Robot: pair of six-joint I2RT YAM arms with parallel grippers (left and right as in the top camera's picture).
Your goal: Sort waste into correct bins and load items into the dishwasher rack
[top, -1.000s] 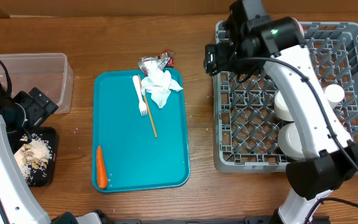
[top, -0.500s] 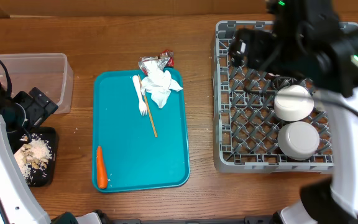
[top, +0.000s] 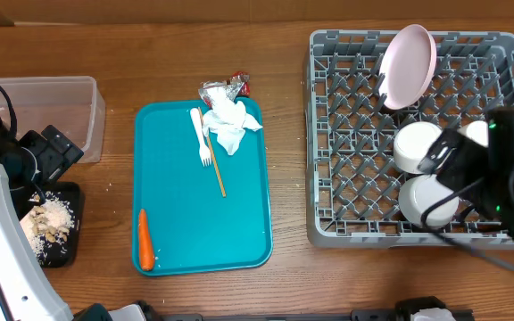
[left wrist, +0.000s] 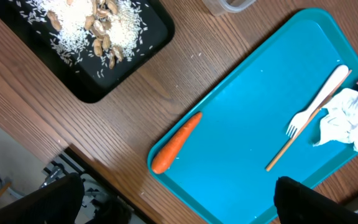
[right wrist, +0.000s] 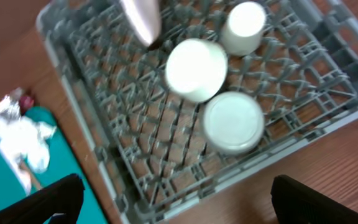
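Note:
The grey dishwasher rack (top: 328, 134) holds a pink plate (top: 407, 64) on edge at the back. It also holds two upturned bowls (top: 415, 147) (top: 426, 201) and a cup (top: 478, 134). On the teal tray (top: 177, 205) lie the fork (top: 201, 135), the napkin (top: 230, 125) and the carrot (top: 145, 239). The foil wrapper (top: 226, 87) lies at the tray's far edge. Rice scraps (top: 47, 223) lie in the black tray (top: 68, 192); the clear tub (top: 52, 111) stands behind it. My left gripper (left wrist: 179, 211) is open and empty, high above the black tray. My right gripper (right wrist: 179, 205) is open and empty above the rack's front right.
A thin wooden stick (top: 215, 165) lies on the teal tray beside the fork. A few rice grains are scattered on the wood round the black tray. The right arm (top: 498, 178) overhangs the rack's right side. The table's front edge shows in the left wrist view (left wrist: 86, 168).
My right arm has swung from the rack's far left corner to its front right, uncovering the plate standing in the rack. The left arm has not moved.

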